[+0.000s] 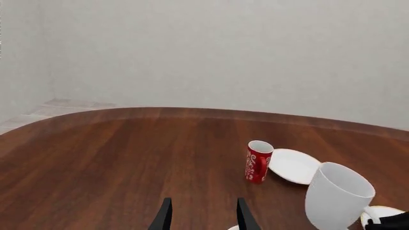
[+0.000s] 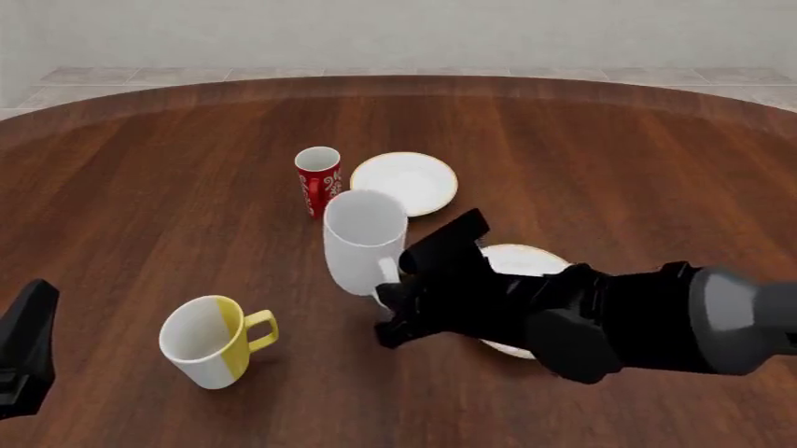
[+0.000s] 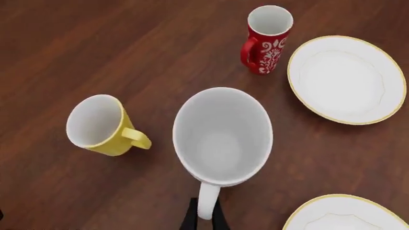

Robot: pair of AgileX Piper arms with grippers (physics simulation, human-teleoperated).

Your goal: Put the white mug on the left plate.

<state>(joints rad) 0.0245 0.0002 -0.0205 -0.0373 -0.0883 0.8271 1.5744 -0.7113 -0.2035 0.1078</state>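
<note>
Two left fingers (image 1: 200,215) parted, empty; white mug (image 1: 337,196) at 4 o'clock. Front: right gripper (image 2: 396,301) clamps mug (image 2: 365,245) handle; mug upright, at 7 o'clock of the small plate (image 2: 404,183). Right wrist: fingers (image 3: 190,218) pinch the handle; mug (image 3: 223,135) open end up.

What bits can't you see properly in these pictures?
- Front view: the right gripper and its arm cover the white mug's handle and part of the nearer plate.
- Right wrist view: that nearer plate is cut off by the picture's edge, and only the tips of the fingers at the mug's handle show.
- Left wrist view: only the left gripper's two fingertips show.
- Front view: the red cup's pattern is too small to make out.
</note>
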